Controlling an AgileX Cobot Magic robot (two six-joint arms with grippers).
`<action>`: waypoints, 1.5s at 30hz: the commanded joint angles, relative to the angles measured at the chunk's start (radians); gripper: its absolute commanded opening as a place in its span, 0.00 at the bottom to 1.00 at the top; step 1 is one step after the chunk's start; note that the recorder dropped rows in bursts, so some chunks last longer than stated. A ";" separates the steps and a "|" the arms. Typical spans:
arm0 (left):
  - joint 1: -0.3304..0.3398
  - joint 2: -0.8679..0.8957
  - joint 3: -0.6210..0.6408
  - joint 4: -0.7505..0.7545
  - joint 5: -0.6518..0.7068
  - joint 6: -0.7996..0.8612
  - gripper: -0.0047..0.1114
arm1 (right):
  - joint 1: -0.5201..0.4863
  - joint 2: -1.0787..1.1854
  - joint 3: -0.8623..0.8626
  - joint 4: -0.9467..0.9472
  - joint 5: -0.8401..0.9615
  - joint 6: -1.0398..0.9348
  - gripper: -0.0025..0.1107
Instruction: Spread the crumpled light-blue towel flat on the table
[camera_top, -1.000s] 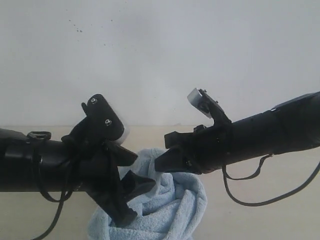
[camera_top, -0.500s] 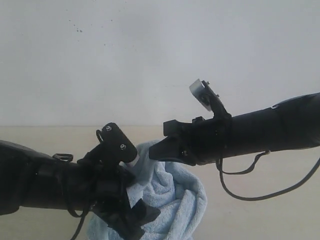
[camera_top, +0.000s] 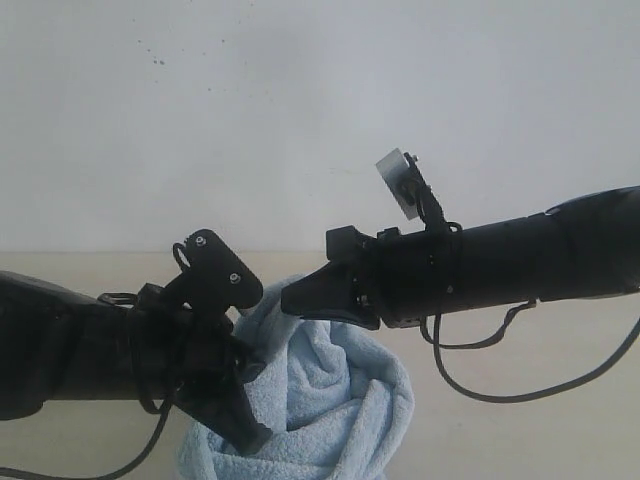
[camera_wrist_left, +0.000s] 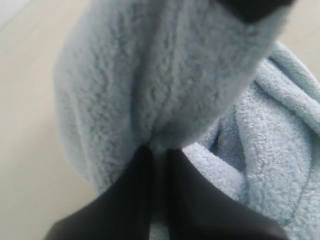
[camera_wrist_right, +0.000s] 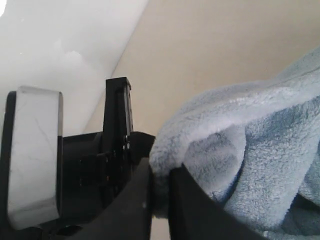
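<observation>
Exterior view: the two black arms fill the middle and cover much of the towel (camera_top: 345, 395). Its lower part runs off the bottom edge, and no hem or tag can be made out. What shows is a bunched, pale-blue mound of looped, fluffy pile standing on the smooth cream table (camera_top: 530, 420), in front of a plain grey-white wall (camera_top: 300, 100). The left gripper (camera_top: 248, 432) points down across the cloth's left flank. The right gripper (camera_top: 298, 298) comes in level at the top of the mound. From here the grip of neither one is readable.

Left wrist view: the left gripper (camera_wrist_left: 156, 151) has its two matte black fingers (camera_wrist_left: 132, 190) drawn nearly together, a thick fold of terry pinched between them. The fold swells into a rounded, blurred lobe – a dark shape cuts in at the frame's top edge and cannot be identified.

Right wrist view: the right gripper (camera_wrist_right: 161, 174) is likewise narrowed onto a soft, rolled edge of the towel (camera_wrist_right: 260, 145), held clear above the table (camera_wrist_right: 210, 50). Beside it stands a blurred black fitting with a pale grey plate (camera_wrist_right: 35, 155). It is part of the left arm.
</observation>
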 joint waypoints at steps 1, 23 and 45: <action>-0.004 -0.003 -0.004 -0.011 -0.032 -0.001 0.08 | 0.002 -0.012 -0.005 0.010 0.032 0.001 0.02; -0.004 -0.090 -0.004 0.001 0.186 0.010 0.29 | 0.002 -0.012 -0.005 0.010 -0.009 -0.002 0.02; -0.004 0.038 -0.059 0.011 -0.008 -0.045 0.60 | 0.002 -0.012 -0.005 0.008 0.113 0.033 0.02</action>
